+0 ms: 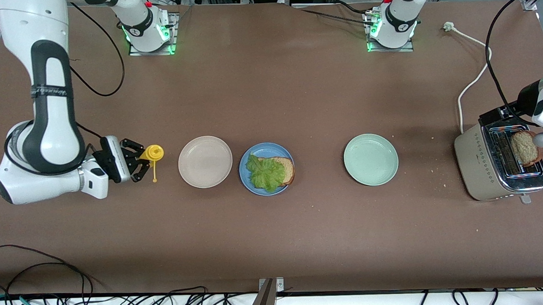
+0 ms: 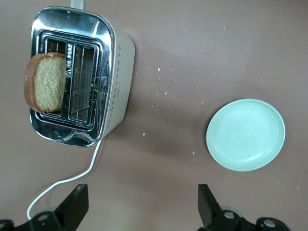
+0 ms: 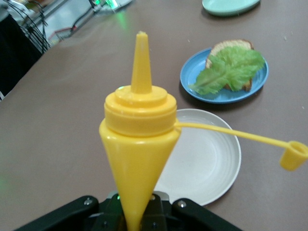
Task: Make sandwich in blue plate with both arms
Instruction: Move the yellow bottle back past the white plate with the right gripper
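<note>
The right gripper (image 1: 138, 162) is clamped on a yellow squeeze bottle (image 1: 153, 153), gripping it low on the body, with the nozzle bare and the cap (image 3: 294, 155) dangling on its strap. It sits at the right arm's end of the table, just beside the beige plate (image 1: 205, 161), which is bare. The left gripper (image 2: 139, 204) hangs above the toaster (image 1: 497, 165) at the left arm's end, its jaws spread as wide as they go and holding nothing; the left wrist view looks straight down between the two fingers at the toaster top.

The blue plate (image 1: 266, 169) lies in the middle of the row, between the beige plate and the mint-green plate (image 1: 370, 159). On it rests one bread slice (image 1: 284, 168) with a lettuce leaf (image 1: 266, 172) spread over most of it. The second slice (image 1: 525, 147) stands up out of one toaster slot, leaning a little, untouched.

So the sandwich looks half built: base and lettuce down, top slice not yet fetched. Two steps seem to be in hand at once, sauce from the bottle and the lifting of the toast. Next, the left gripper would need to come down with its fingers on either face of the slice and pinch it without crushing. The right arm would have to carry the bottle over the lettuce and tip the nozzle downward.
</note>
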Controlling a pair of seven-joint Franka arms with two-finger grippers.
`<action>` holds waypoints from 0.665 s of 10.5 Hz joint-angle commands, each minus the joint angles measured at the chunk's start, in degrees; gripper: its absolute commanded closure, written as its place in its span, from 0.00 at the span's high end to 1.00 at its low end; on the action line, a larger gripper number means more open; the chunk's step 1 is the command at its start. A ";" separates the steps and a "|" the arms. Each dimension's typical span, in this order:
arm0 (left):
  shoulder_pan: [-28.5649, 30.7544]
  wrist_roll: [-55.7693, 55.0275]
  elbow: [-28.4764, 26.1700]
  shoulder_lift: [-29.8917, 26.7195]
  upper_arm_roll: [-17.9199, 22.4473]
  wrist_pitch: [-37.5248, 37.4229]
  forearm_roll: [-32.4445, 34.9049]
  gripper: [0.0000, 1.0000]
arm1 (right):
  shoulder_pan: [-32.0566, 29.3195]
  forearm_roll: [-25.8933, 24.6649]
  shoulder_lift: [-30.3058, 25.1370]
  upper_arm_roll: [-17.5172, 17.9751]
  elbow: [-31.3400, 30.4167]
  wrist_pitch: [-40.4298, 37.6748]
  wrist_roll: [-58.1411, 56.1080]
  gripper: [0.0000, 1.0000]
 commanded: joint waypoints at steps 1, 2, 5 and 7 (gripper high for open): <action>1.00 -0.43 2.76 1.01 0.05 -0.95 1.58 1.00 | -4.01 6.35 3.30 0.97 -4.55 -2.25 -15.59 0.05; 2.31 4.99 2.85 2.06 -0.13 -0.95 1.92 1.00 | -4.36 6.97 4.09 0.97 -5.87 -2.43 -19.47 0.05; 5.57 14.34 4.34 4.26 -0.04 1.24 0.09 1.00 | -6.21 8.90 7.95 1.15 -6.15 -3.74 -29.16 0.05; 6.45 16.82 4.34 6.10 0.14 3.78 0.86 1.00 | -7.26 10.66 10.68 1.15 -6.06 -4.45 -32.59 0.05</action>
